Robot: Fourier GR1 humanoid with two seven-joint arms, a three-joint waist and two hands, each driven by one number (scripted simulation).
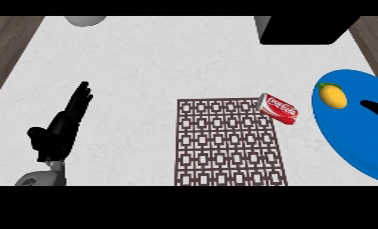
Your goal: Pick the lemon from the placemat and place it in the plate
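- The lemon [333, 95] lies on the blue plate [347, 138], near the plate's rim at about 11 o'clock; it is yellow with a small green tip pointing to about 10 o'clock.
- The plate sits at the 3 o'clock edge of the view and is cut off by that edge; the lemon is the only thing clearly resting in it.
- A thin black tip [368, 106] reaches in over the plate from the right edge, just beside the lemon at about its 4 o'clock. It is probably a finger of the right hand, but I cannot tell how that hand's fingers stand.
- The brown patterned placemat [229, 143] lies at about 6 o'clock on the white counter [170, 58], with nothing resting fully on it.
- A red can [279, 108] lies on its side at the placemat's upper right corner, about 1 o'clock of the mat, between the mat and the plate, apart from the plate.
- The left hand [63, 128] shows at about 8 o'clock, fingers straight and together, pointing to about 1 o'clock, holding nothing.
- A grey rounded object [83, 20] is partly visible at 11 o'clock and a black block [306, 29] at 1 o'clock, both at the counter's far edge.
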